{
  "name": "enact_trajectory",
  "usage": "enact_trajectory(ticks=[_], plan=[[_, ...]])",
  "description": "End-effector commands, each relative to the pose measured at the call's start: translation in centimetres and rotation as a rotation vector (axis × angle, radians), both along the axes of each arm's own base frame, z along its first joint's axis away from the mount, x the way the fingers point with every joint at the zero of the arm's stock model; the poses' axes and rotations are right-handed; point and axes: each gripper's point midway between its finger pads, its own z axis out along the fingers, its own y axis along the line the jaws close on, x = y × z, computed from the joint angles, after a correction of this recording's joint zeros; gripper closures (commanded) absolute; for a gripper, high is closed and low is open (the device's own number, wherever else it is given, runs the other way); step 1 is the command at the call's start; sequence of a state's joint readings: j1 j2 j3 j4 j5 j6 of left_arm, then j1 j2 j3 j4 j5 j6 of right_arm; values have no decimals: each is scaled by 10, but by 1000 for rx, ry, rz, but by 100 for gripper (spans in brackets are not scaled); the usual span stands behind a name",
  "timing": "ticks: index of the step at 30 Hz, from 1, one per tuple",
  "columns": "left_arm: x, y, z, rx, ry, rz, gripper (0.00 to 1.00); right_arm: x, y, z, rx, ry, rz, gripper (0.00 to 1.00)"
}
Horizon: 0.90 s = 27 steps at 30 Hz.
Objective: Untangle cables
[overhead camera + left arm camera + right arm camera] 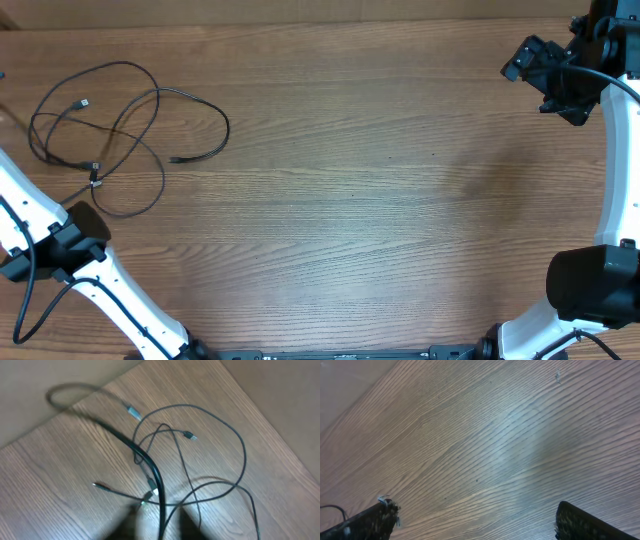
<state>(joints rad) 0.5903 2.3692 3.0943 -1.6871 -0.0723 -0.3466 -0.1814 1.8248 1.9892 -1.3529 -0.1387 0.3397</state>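
- I see the cables (95, 172) lying in loose overlapping loops on the table's (380, 200) left side.
- Left gripper (82, 213) high above them; I cannot tell its grip.
- Right gripper (477, 520) released, empty.
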Motion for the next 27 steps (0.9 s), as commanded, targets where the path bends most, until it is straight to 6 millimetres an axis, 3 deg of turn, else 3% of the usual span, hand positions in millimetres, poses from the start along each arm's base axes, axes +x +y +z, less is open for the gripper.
enact_trajectory(ticks=[1, 4, 9, 11, 14, 15, 19, 20, 22, 27], plan=[[4, -13, 8, 45, 22, -86, 0, 4, 6, 1, 19, -15, 16, 0], [13, -31, 13, 43, 6, -144, 0, 4, 9, 4, 30, -26, 28, 1], [24, -92, 51, 30, -104, -287, 0, -4, 36, 43, 70, -160, 226, 0], [22, -137, 82, 22, -190, -394, 0, -18, 44, 67, 47, -224, 279, 0], [15, -182, 112, 25, -265, -496, 0, -41, 48, 93, 15, -280, 302, 0], [9, -207, 126, 34, -299, -552, 0, -58, 51, 110, 3, -315, 304, 0], [1, -257, 143, 36, -341, -669, 0, -102, 58, 148, -27, -410, 307, 0], [2, -265, 143, 33, -342, -688, 1, -110, 59, 153, -31, -424, 307, 0], [3, -285, 142, 23, -341, -737, 0, -144, 65, 172, -49, -478, 308, 0], [3, -294, 142, 20, -341, -758, 1, -169, 69, 190, -73, -550, 310, 0]])
